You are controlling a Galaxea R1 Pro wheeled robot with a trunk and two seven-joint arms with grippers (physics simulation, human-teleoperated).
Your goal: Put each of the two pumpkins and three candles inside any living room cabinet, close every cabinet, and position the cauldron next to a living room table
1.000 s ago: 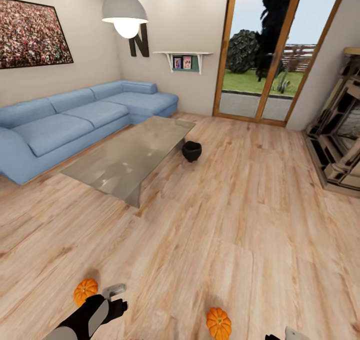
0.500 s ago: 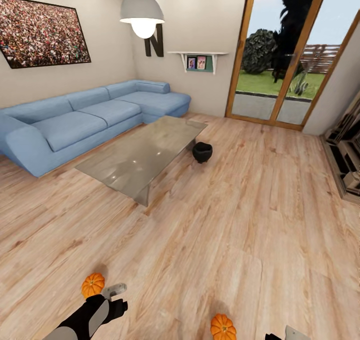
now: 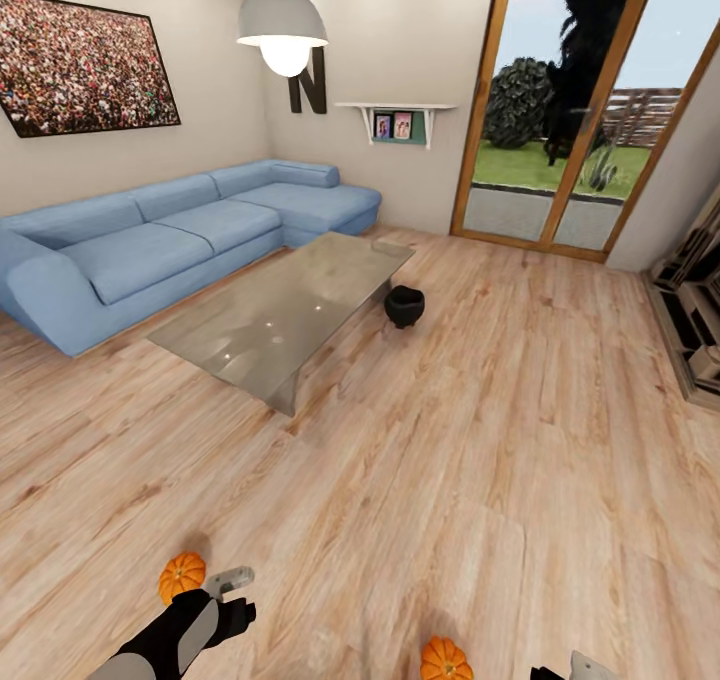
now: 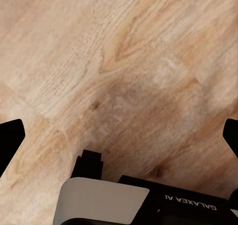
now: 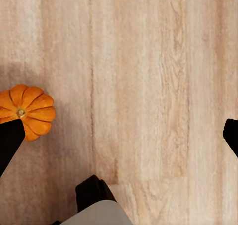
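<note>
Your left gripper (image 4: 119,135) is spread wide over bare plank floor (image 3: 420,480), holding nothing. One pumpkin (image 3: 182,576) lies on the floor just beside the left arm. Further ahead, the table (image 3: 280,310) stands in front of the blue sofa (image 3: 170,240), with the cauldron (image 3: 404,305) on the floor close beside its right edge. The second pumpkin (image 3: 446,658) lies near your right gripper (image 5: 119,135), which is also spread and empty; one fingertip partly overlaps that pumpkin.

You have two orange pumpkins (image 3: 182,575) (image 3: 446,658) on the floor at bottom; the black cauldron (image 3: 404,305) stands upright beside the grey table (image 3: 285,312), centre frame.
</note>
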